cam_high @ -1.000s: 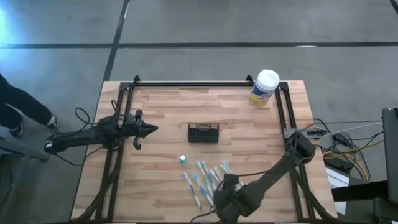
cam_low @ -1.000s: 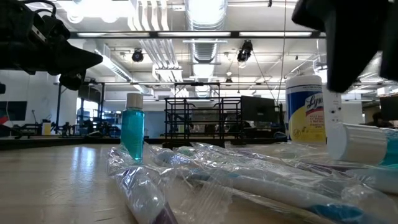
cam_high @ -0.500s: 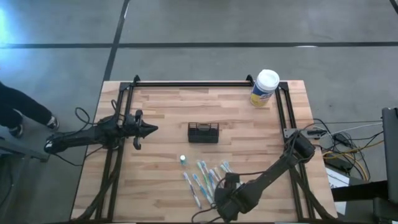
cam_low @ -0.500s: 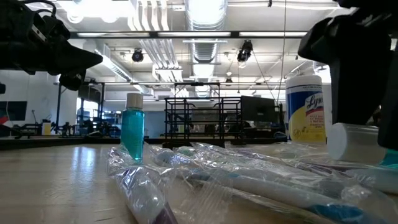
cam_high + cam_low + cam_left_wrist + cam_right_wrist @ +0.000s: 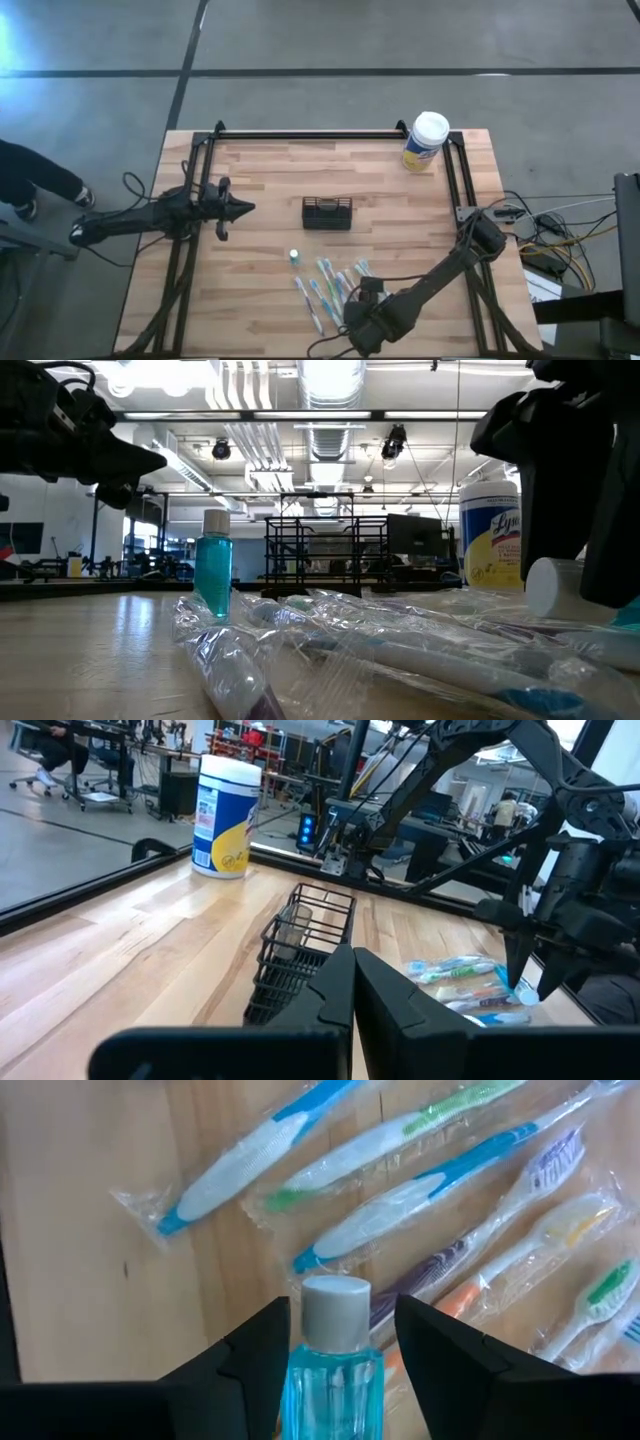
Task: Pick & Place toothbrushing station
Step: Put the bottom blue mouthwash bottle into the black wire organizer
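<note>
Right pincer around blue bottle.

the right wrist view cuts off the blue bottle at its lower edge.

Black mesh holder, blue bottle

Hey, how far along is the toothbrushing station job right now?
Done: nothing yet, as far as I can see; the wire-mesh holder at mid-table looks empty. In hand: the right gripper is down at a small blue bottle by the wrapped toothbrushes. Left: that bottle, the toothbrushes and a second bottle standing beside them. The left gripper waits shut at the table's left.
</note>
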Available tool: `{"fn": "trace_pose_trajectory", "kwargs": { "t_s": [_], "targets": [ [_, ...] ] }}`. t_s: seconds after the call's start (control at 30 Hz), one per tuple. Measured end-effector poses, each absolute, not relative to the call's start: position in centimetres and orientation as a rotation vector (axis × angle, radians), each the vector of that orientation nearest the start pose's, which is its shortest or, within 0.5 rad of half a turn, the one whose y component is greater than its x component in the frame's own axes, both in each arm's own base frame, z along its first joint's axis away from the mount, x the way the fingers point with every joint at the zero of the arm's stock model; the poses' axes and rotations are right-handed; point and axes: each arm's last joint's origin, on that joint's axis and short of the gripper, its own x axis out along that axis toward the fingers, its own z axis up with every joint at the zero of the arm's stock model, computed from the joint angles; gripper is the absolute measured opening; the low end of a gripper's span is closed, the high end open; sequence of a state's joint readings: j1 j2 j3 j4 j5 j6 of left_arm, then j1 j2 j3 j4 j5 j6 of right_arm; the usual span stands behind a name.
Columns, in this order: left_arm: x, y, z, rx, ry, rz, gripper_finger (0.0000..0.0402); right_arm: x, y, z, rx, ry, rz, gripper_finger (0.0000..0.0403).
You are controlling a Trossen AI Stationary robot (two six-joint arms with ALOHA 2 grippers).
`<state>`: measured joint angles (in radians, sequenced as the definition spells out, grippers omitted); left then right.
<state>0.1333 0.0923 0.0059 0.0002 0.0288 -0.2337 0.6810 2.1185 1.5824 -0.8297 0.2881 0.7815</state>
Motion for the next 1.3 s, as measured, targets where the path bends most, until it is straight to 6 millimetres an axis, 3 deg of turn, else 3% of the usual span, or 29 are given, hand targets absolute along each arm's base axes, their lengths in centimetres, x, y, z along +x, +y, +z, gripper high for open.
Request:
{"fn": "trace_pose_trajectory", "kwargs": {
  "t_s": [0.4,0.6,0.9,1.17,1.3],
  "targets": [
    [10.2,1.3,15.7,-0.240,0.082,0.115,0.0007,33.1,25.6,14.8,0.085,1.249,-0.130,0.0087],
    [10.2,1.3,15.7,-0.240,0.082,0.115,0.0007,33.2,25.6,15.4,0.078,1.214,-0.146,0.0087],
    [10.2,1.3,15.7,-0.241,0.082,0.115,0.0007,34.0,25.9,19.3,0.026,1.048,-0.144,0.0087],
    [10.2,1.3,15.8,-0.250,0.081,0.108,0.0007,32.5,25.8,24.1,-0.061,0.768,-0.240,0.0087],
    [10.3,1.0,15.9,-0.210,0.083,-0.006,0.0007,31.3,25.8,26.3,-0.102,0.632,-0.247,0.0087]
  ]
}}
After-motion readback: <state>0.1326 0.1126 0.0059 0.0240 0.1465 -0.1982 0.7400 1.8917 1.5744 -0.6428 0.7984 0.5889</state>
